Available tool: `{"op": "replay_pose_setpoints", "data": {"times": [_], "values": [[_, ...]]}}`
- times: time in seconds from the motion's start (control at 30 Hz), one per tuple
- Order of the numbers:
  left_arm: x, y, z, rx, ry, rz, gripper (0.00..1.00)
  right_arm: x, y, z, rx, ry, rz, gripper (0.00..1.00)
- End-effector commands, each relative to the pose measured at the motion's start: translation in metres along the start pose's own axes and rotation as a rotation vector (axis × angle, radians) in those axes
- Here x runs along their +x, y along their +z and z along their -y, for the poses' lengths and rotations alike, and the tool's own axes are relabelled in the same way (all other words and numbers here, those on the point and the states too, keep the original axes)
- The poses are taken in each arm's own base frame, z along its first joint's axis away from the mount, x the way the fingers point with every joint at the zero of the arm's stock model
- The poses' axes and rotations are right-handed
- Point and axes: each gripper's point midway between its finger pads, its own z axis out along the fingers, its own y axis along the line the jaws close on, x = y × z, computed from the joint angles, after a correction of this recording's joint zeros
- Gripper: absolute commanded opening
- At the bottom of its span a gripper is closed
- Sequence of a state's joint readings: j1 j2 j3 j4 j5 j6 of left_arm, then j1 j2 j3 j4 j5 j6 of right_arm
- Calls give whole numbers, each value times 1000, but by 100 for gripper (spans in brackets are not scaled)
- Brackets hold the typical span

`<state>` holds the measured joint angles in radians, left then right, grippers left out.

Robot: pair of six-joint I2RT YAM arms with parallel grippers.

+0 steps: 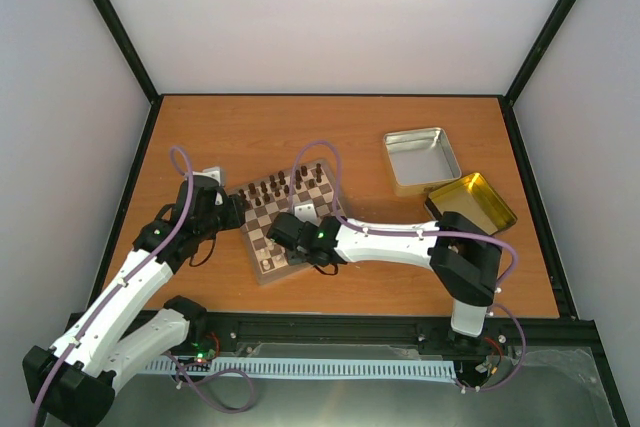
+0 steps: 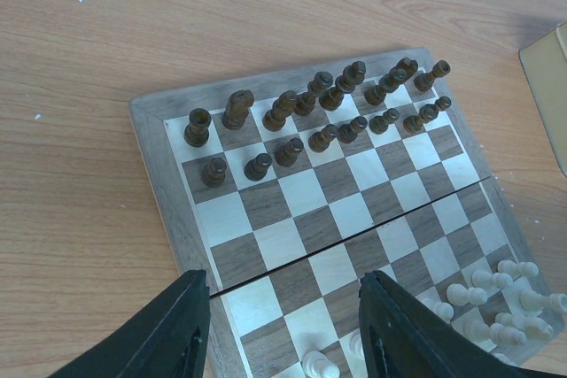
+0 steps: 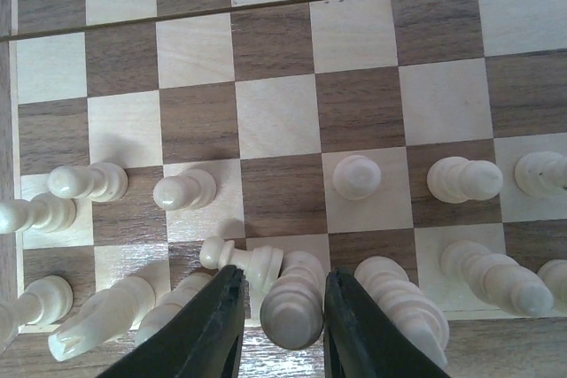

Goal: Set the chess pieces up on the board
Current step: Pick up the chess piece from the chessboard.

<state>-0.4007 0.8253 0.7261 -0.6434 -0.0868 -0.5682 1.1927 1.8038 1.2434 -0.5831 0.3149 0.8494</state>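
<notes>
The board point(image 1: 262, 269) lies left of centre, with dark chessmen point(image 1: 280, 187) in two rows at its far end. Cream chess pieces point(image 3: 357, 176) stand in rough rows at its near end; one pawn point(image 3: 241, 259) lies on its side. My right gripper point(image 3: 283, 276) is open, its fingers close on either side of an upright cream piece point(image 3: 292, 312) in the back row, with a thin gap showing on the left. My left gripper point(image 2: 282, 281) is open and empty, hovering over the board's left edge point(image 2: 151, 139) near the middle seam. Cream pieces point(image 2: 496, 307) also show there at the lower right.
A silver metal tin point(image 1: 420, 159) and a gold tin lid point(image 1: 472, 205) lie on the table to the right of the board. The right arm point(image 1: 400, 242) reaches across the table to the board. Black frame posts stand at the table's corners.
</notes>
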Motion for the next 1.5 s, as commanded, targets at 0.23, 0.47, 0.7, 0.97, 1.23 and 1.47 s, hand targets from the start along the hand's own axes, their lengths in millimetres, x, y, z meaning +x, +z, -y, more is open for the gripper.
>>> {"op": "replay_pose_setpoints", "data": {"times": [0.23, 0.47, 0.7, 0.97, 1.23, 1.47], "values": [[-9, -3, 2, 15, -22, 39, 47, -17, -1, 1, 31, 12, 60, 18], [-7, -4, 9, 54, -23, 26, 49, -27, -17, 0, -2, 34, 105, 17], [-2, -14, 26, 183, -64, 36, 57, -43, -40, -3, -74, 88, 180, 17], [30, -15, 72, 527, -155, -75, 63, -64, -61, -5, -127, 195, 274, 17], [43, -25, 96, 742, -275, -144, 60, -73, -80, -13, -257, 327, 320, 17], [47, -21, 93, 763, -390, -148, 47, -79, -97, -14, -353, 405, 364, 17]]}}
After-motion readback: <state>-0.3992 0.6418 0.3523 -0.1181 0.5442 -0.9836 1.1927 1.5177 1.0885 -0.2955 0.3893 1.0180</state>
